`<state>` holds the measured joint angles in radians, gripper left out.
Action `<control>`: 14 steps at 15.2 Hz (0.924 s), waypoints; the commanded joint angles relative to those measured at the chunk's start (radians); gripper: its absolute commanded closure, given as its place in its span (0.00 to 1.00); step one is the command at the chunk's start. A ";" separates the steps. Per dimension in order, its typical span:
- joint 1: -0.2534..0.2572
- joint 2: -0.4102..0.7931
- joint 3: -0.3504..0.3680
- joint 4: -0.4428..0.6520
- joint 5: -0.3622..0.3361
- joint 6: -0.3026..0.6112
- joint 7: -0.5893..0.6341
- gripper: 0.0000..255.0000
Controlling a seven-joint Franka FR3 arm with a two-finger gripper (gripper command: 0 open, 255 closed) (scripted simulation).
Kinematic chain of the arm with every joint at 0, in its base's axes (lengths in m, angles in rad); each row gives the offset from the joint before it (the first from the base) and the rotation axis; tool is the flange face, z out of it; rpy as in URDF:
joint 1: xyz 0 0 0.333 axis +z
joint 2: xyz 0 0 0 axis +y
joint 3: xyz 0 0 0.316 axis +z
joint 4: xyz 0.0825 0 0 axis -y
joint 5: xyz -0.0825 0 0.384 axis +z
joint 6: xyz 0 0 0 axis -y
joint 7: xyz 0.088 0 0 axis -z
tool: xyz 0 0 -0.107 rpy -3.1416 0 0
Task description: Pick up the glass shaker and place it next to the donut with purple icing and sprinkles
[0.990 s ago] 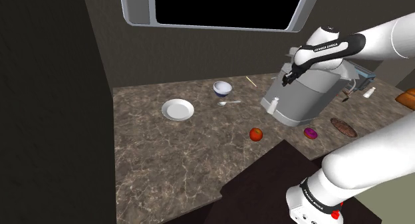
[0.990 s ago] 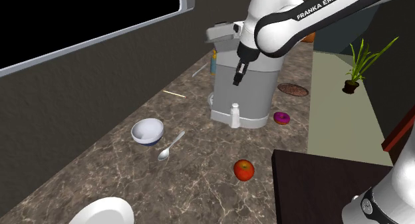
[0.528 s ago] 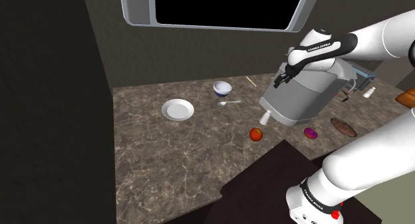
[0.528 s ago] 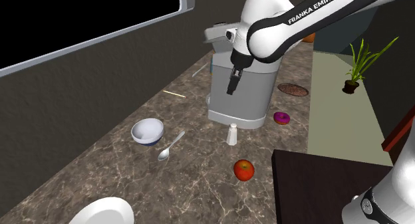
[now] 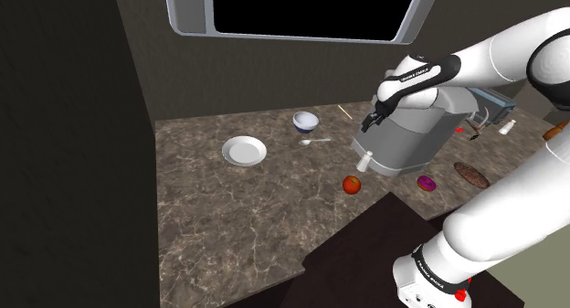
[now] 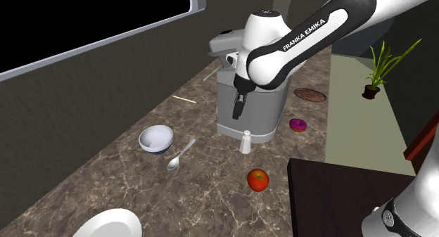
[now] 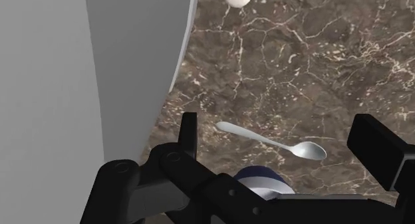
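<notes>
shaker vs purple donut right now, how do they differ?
Shape: the shaker is a slim column; the donut is a low ring.
Pose: the shaker lies on its side; the donut lies flat.
Colour: the shaker is drawn whitish; the donut has purple-pink icing.
Shared: both sit on the dark marbled counter close to the grey machine, apart from each other.

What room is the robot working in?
Most likely a kitchen: a long stone-patterned counter under a window holds a bowl, a spoon, a donut and a big grey appliance, perhaps a coffee machine.
</notes>
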<state>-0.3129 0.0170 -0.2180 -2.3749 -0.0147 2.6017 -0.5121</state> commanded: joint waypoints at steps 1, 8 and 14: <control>-0.050 0.057 -0.050 -0.027 0.002 0.016 -0.009 0.00; -0.052 0.064 -0.048 -0.027 0.005 0.023 -0.011 0.00; -0.059 0.052 -0.059 -0.052 0.011 0.035 -0.033 1.00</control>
<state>-0.3300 0.0474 -0.2479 -2.4180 -0.0107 2.6744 -0.5405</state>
